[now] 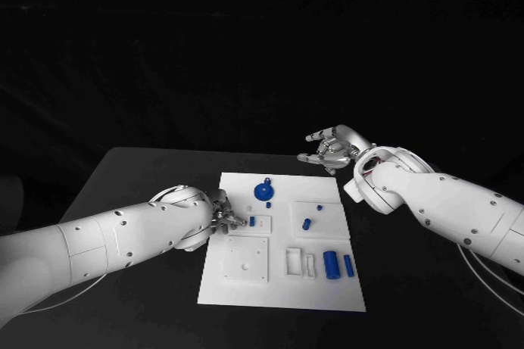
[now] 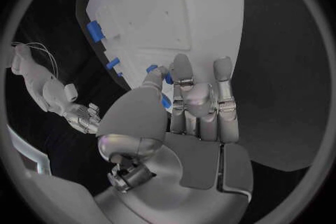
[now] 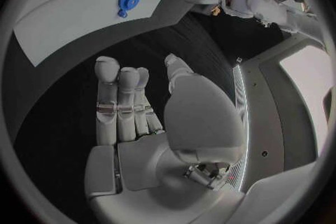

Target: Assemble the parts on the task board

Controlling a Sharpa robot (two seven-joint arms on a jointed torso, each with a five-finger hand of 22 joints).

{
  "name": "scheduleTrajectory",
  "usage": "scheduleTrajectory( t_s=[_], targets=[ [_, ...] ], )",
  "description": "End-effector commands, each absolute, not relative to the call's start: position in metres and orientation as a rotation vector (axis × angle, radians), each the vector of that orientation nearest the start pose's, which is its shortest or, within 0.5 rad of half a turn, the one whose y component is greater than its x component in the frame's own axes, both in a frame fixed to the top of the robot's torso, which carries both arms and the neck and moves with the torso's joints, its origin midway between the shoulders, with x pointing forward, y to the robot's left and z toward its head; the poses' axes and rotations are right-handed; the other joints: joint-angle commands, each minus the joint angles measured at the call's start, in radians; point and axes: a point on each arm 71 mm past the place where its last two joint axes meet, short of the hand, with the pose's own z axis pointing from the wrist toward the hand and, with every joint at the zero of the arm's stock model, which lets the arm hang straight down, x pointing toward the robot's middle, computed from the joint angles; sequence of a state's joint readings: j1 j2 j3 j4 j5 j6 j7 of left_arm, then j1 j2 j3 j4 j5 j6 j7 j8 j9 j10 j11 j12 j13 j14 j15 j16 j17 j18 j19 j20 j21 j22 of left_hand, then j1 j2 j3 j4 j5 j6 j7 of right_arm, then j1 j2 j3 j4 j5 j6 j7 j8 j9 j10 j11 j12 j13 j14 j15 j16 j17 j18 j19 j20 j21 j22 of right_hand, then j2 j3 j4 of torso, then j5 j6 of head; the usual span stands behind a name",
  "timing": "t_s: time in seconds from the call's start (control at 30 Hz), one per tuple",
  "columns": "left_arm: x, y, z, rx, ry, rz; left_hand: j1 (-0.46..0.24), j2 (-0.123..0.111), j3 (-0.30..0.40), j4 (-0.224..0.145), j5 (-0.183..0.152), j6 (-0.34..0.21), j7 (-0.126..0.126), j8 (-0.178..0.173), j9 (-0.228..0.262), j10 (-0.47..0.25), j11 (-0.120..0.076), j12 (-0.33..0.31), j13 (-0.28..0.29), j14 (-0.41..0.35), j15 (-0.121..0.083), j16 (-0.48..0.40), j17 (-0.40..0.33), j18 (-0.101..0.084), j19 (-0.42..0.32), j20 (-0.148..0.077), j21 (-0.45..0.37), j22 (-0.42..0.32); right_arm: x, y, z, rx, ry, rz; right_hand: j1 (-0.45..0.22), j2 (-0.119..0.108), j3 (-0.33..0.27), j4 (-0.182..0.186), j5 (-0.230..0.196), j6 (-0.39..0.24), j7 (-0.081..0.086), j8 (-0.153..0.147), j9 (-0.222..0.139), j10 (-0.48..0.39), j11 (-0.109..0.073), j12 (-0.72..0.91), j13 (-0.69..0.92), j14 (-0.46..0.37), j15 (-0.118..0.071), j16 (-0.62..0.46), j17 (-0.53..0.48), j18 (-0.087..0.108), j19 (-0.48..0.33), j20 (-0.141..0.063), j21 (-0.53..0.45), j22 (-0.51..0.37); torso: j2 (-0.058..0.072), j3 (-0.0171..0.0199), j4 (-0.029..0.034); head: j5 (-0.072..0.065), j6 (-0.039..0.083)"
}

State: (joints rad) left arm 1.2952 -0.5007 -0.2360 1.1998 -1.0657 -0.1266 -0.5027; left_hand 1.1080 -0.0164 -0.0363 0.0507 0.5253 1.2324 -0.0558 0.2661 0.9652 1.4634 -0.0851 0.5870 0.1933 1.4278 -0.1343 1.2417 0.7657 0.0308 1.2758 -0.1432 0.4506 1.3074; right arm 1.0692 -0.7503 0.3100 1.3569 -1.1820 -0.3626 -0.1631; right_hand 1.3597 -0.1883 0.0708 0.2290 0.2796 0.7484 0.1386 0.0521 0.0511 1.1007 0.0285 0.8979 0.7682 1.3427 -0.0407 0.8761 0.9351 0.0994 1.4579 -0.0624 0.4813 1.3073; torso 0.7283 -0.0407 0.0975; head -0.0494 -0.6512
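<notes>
Closest in, the left hand (image 1: 222, 215) reaches over the task board's (image 1: 328, 292) left edge, fingertips (image 2: 183, 65) pinching a small blue part (image 2: 165, 75) at a raised block on the board. Other blue parts lie beyond: a gear (image 1: 263, 191) further back, two cylinders (image 1: 331, 263) nearer. Well past the board's far right corner, the right hand (image 1: 333, 148) hovers over the bare black table (image 1: 142, 175), fingers loosely curled around nothing.
</notes>
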Motion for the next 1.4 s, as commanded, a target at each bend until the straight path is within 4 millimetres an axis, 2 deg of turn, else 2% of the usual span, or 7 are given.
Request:
scheduleTrajectory(
  t_s=[0.03,0.73,0.9,0.97,1.03,1.13,1.4],
  targets=[
    [0.527,0.146,-0.246,-0.189,2.16,-0.332,0.009,-0.025,-0.012,0.011,-0.007,-0.005,0.009,-0.003,-0.003,0.052,0.006,-0.011,-0.002,-0.008,-0.001,-0.009,-0.011,-0.013,-0.001,0.001,-0.007,0.014,0.537,-0.23,-0.142,0.413,1.519,0.762,-0.009,0.002,0.001,-0.001,0.003,0.002,0.001,0.0,0.001,0.004,-0.001,0.003,-0.001,0.002,-0.003,-0.004,-0.001,0.016,0.014,0.0,-0.004,0.055,0.0,-0.0008,-0.0006,-0.002,-0.001],
    [0.515,0.161,-0.236,-0.204,2.181,-0.37,0.049,-0.088,-0.017,0.057,-0.056,-0.129,0.047,0.074,-0.242,0.042,0.024,-0.105,0.004,-0.073,0.005,-0.051,-0.18,-0.031,-0.018,-0.004,-0.047,0.016,0.536,-0.233,-0.146,0.419,1.525,0.754,-0.006,0.0,-0.001,0.0,0.003,-0.003,0.001,0.0,0.001,0.004,0.0,0.002,-0.002,0.002,-0.003,-0.004,-0.001,0.016,0.014,0.0,-0.005,0.054,0.0,-0.0014,0.0012,-0.009,0.003],
    [0.517,0.165,-0.218,-0.268,2.138,-0.451,0.105,-0.017,0.001,0.031,-0.054,-0.23,0.102,-0.012,-0.399,-0.068,0.057,-0.216,-0.041,-0.144,0.047,-0.119,-0.228,-0.025,-0.066,0.028,-0.097,-0.007,0.536,-0.235,-0.147,0.42,1.525,0.752,-0.004,0.001,-0.002,0.002,0.003,-0.003,0.001,0.0,0.001,0.004,-0.001,0.002,-0.002,0.002,-0.003,-0.004,-0.002,0.016,0.015,0.0,-0.005,0.055,-0.001,-0.0011,0.0015,-0.014,0.006],
    [0.519,0.167,-0.207,-0.287,2.105,-0.487,0.147,0.015,0.005,0.003,-0.053,-0.225,0.14,-0.09,-0.628,-0.056,0.087,-0.353,-0.136,-0.134,0.072,-0.13,-0.265,0.008,-0.057,0.056,-0.128,-0.026,0.536,-0.236,-0.147,0.42,1.525,0.749,-0.004,0.001,-0.002,0.002,0.003,-0.003,0.001,0.0,0.001,0.004,-0.001,0.002,-0.002,0.002,-0.003,-0.004,-0.002,0.016,0.015,0.0,-0.005,0.055,0.0,-0.0022,0.0012,-0.019,0.008],
    [0.52,0.169,-0.199,-0.294,2.079,-0.512,0.205,0.027,0.038,-0.039,-0.036,-0.224,0.143,-0.09,-0.675,-0.094,0.091,-0.402,-0.129,-0.157,0.072,-0.146,-0.279,0.004,-0.066,0.058,-0.141,-0.03,0.536,-0.237,-0.147,0.421,1.525,0.747,-0.003,0.002,-0.001,0.001,0.002,0.001,0.001,0.0,0.001,0.005,-0.001,0.003,-0.002,0.003,-0.003,-0.004,-0.002,0.016,0.015,0.0,-0.005,0.055,0.0,-0.0026,0.0005,-0.02,0.008],
    [0.524,0.17,-0.179,-0.299,1.99,-0.611,0.263,0.017,0.135,-0.117,-0.161,-0.195,0.153,-0.082,-0.747,-0.145,0.114,-0.474,-0.13,-0.216,0.096,-0.265,-0.35,0.007,-0.121,0.08,-0.207,-0.069,0.536,-0.24,-0.148,0.427,1.521,0.741,-0.004,0.003,0.0,0.0,0.002,0.006,0.0,0.001,0.002,0.005,-0.001,0.002,-0.003,0.003,-0.003,-0.004,-0.002,0.016,0.015,0.0,-0.005,0.055,0.0,-0.0018,0.0,-0.024,0.011],
    [0.533,0.147,-0.148,-0.188,1.733,-0.853,0.312,-0.002,0.202,-0.219,-0.284,-0.169,0.175,-0.14,-0.855,-0.227,0.155,-0.524,-0.134,-0.207,0.123,-0.475,-0.465,0.029,-0.156,0.105,-0.271,-0.1,0.538,-0.244,-0.149,0.447,1.505,0.74,-0.005,0.013,0.007,-0.019,0.002,0.033,-0.003,0.002,0.003,0.027,-0.007,-0.083,-0.107,-0.002,-0.007,-0.038,-0.031,0.017,0.008,-0.003,-0.084,0.037,0.0,-0.0018,0.0007,-0.024,0.02]
  ],
)
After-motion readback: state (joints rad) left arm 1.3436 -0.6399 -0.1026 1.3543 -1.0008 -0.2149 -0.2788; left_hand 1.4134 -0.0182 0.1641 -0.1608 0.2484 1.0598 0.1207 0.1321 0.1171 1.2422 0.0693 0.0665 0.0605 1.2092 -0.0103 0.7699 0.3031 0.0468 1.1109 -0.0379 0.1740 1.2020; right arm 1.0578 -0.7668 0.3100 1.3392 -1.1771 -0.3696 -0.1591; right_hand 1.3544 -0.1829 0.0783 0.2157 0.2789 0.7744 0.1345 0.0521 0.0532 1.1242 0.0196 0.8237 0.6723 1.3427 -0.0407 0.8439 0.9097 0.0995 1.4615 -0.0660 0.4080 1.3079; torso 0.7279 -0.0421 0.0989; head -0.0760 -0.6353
